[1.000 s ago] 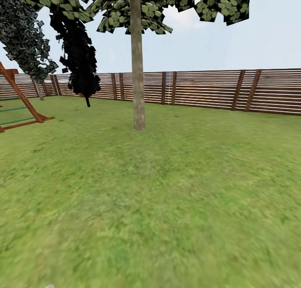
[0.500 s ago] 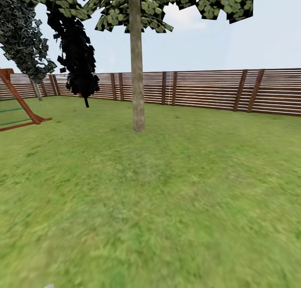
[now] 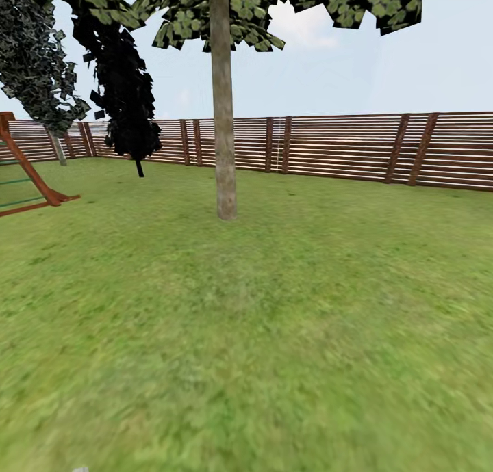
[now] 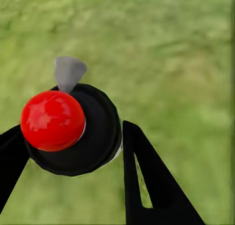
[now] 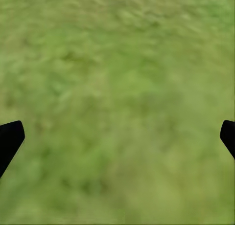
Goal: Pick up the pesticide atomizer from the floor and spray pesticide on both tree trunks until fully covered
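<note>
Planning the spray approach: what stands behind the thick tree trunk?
Behind the tree trunk runs the slatted wooden fence, with sky above. The trunk covers a strip of fence.

Left pincer [image 4: 71, 151] clamped, right pincer [image 5: 117, 137] spread

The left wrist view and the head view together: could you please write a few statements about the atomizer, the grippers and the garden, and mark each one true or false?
1. The left gripper is closed around the atomizer, which has a red top. True.
2. The right gripper holds a second atomizer. False: its fingers stand wide apart over bare grass.
3. A thick tree trunk stands ahead on the lawn, in front of the wooden fence. True.
4. The black columnar tree stands to the right of that trunk. False: it stands to its left.
5. The fence is solid grey concrete. False: it is brown horizontal slats.
</note>
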